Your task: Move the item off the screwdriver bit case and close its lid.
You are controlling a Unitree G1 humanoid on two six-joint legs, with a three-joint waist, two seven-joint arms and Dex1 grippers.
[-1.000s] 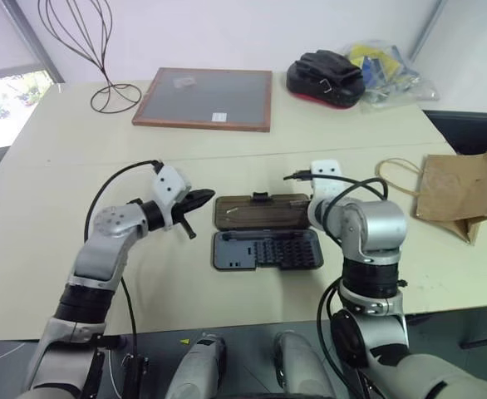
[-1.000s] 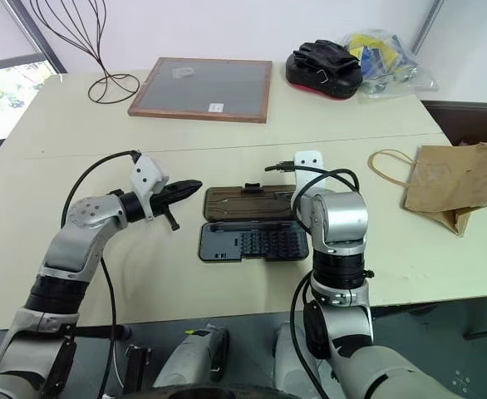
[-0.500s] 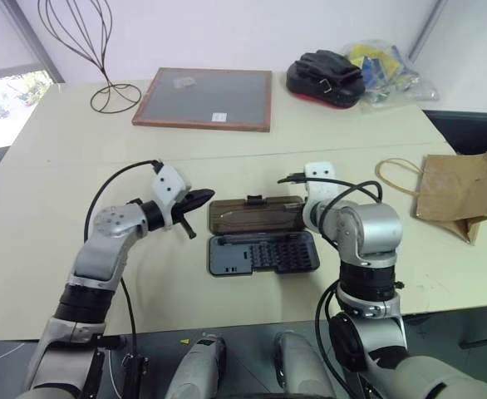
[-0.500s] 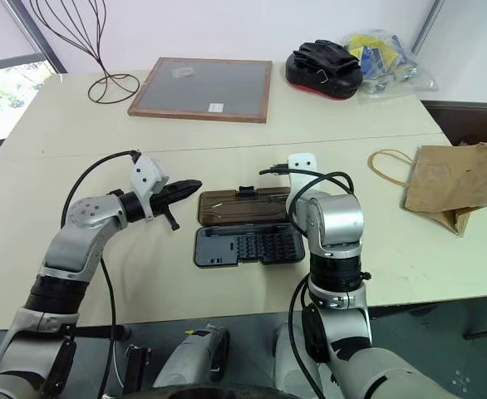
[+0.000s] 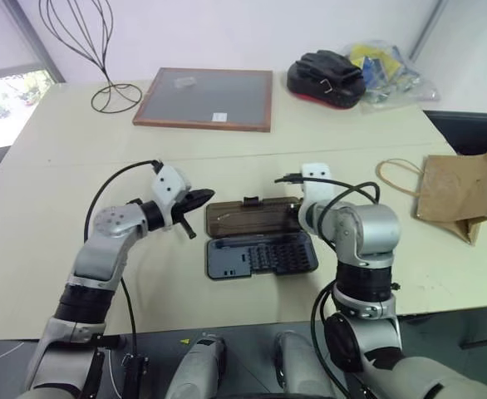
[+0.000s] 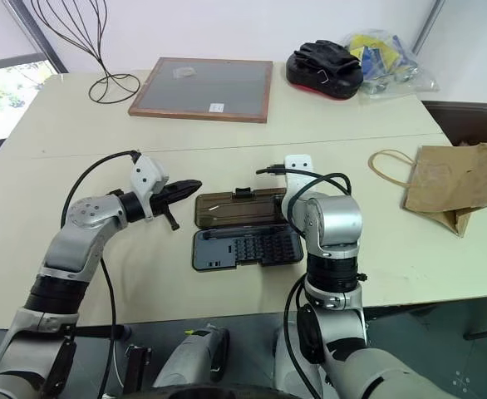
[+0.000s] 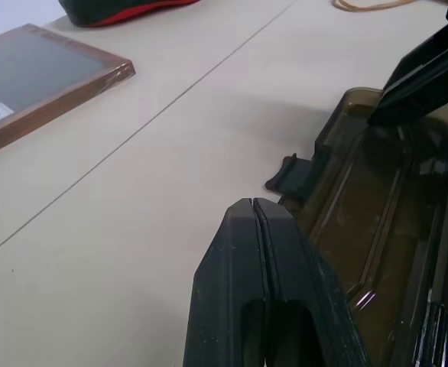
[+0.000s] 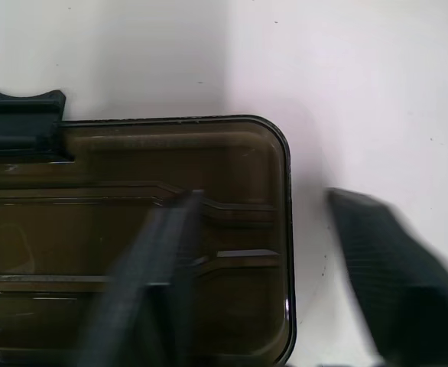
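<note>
Lying open near the table's front edge, the case is the landmark: its grey tray of bits sits nearest the robot and its brown lid is folded flat on the table on the far side, latch tab pointing away. The right gripper hangs at the lid's right end with its fingers spread wide, one over the lid's corner and the other over bare table just beyond the case's edge; it holds nothing. The left gripper hovers just left of the lid's far left corner, its fingers pressed together and empty. The paper bag lies flat well to the right of the case, clear of it, string handle looped toward the case. Beyond the case, further back on the table, lie a wood-framed board and a black-and-red pouch; a wire stand rises left of the board.
</note>
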